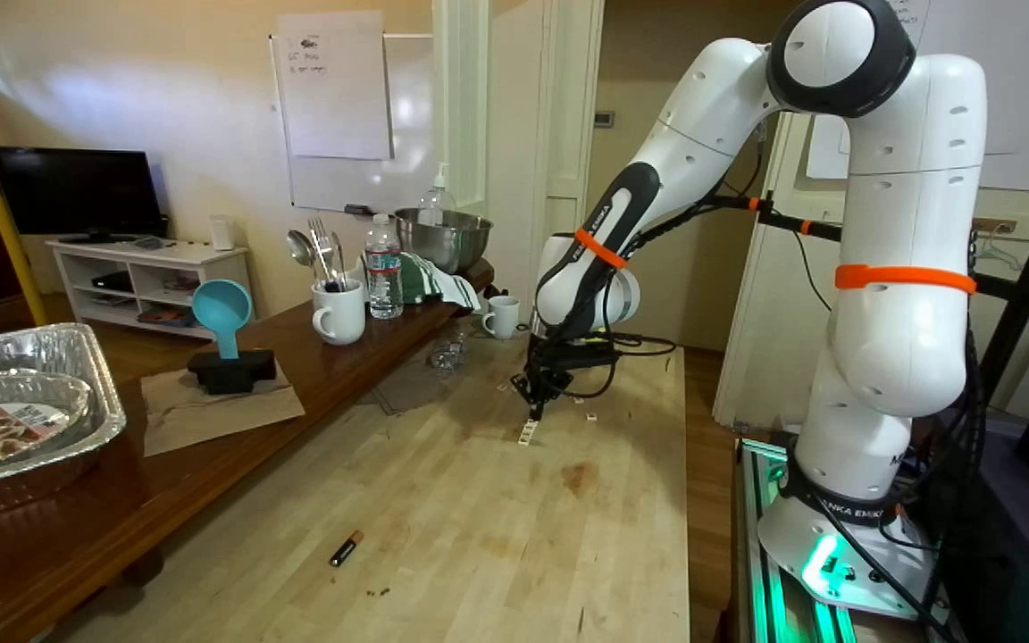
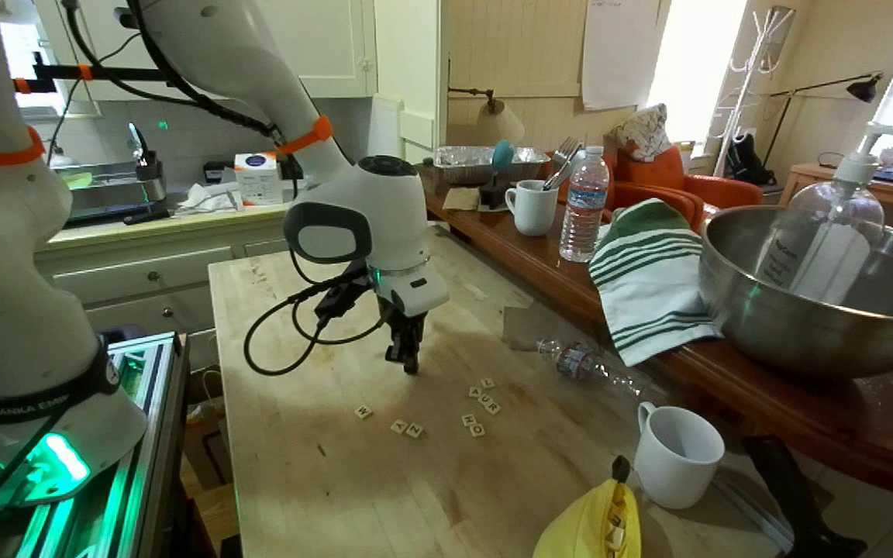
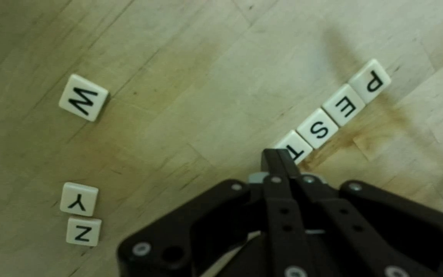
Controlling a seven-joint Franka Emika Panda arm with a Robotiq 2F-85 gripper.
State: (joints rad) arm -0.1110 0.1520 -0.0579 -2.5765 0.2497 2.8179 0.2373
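Gripper [image 3: 280,154]: fingers together; T tile [image 3: 295,142]: right at the tips, partly hidden in wrist view; contact: unclear

Wooden table [image 1: 479,545]: letter tiles [image 3: 318,129], battery [image 1: 346,548], plastic bottle [image 2: 580,362] on its side, white mug [image 2: 671,469].

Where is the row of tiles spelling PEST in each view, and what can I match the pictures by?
In an exterior view: the PEST row lies below center, just below the tip of the gripper; letters too small to read.
In an exterior view: not visible, likely hidden behind the gripper.
In the wrist view: the PEST row runs diagonally right of center, its T partly behind the gripper.
Shared landmark: the gripper.
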